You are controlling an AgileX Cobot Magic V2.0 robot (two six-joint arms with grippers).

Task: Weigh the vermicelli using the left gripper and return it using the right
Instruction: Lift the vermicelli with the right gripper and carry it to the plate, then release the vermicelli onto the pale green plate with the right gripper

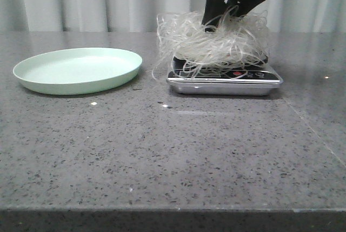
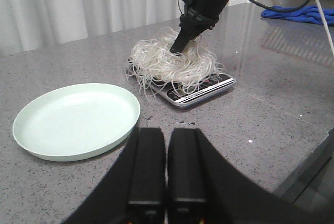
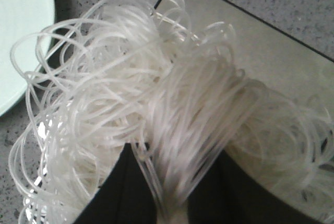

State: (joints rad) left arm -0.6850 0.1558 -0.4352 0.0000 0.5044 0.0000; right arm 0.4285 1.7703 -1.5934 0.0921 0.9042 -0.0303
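Nearest the robot, the left gripper (image 2: 167,172) hangs back over the speckled grey stone counter (image 1: 173,156), its two black fingers pressed together with nothing between them. Beyond it lies the pale green plate (image 1: 81,70), shallow, smooth and bare, well apart from the left gripper. Farther along sits the scale (image 1: 224,80), a flat steel slab with a dark glossy front strip, and on it rests the vermicelli (image 1: 216,40), a springy tangle of thin translucent strands spilling past the scale's edges.

The right gripper (image 3: 169,192) has its dark fingers sunk into the pile, with a thick hank of strands pinched between them. The step in hand seems to be the return to the plate. A good lift would go straight up and slowly, since loose loops may snag on the scale or trail off. The stragglers should clear the rim before the carry sideways to the plate.
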